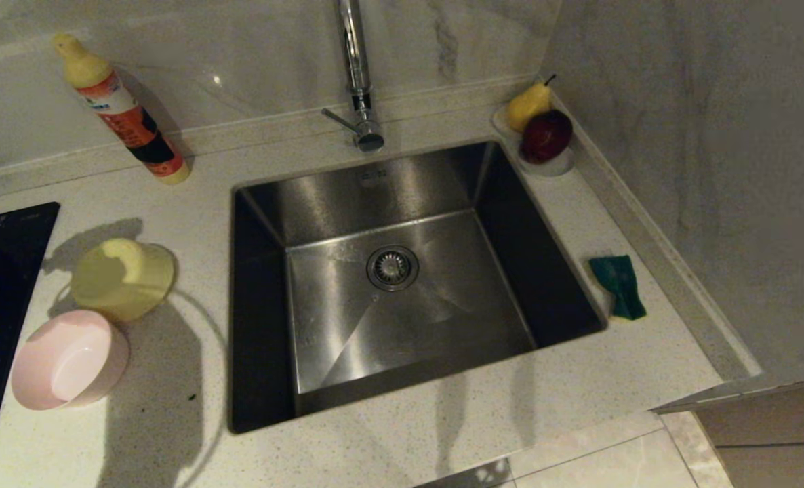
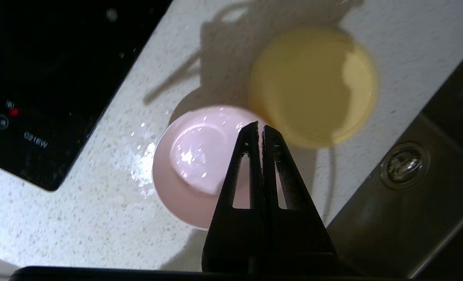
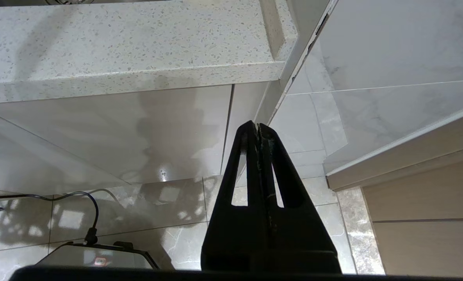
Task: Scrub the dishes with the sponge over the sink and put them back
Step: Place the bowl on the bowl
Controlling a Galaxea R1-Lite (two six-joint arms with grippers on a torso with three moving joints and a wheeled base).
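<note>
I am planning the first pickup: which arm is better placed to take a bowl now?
Left. The left gripper, shut, hangs above the pink bowl and yellow bowl on the counter. The right gripper, shut, is parked out past the counter edge, facing the floor.

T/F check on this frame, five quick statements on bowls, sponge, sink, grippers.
1. The sponge lies on the counter to the right of the sink. True.
2. The yellow bowl sits inside the sink. False: it is on the counter to the left of the sink, next to the pink bowl.
3. The left gripper is shut and holds nothing. True: it is above the pink bowl, fingers together.
4. The right gripper is clamped on the sponge. False: it is shut on nothing, above counter height in front of the cabinet, over the floor.
5. The sink holds a dish. False: only its drain strainer shows in the basin.
</note>
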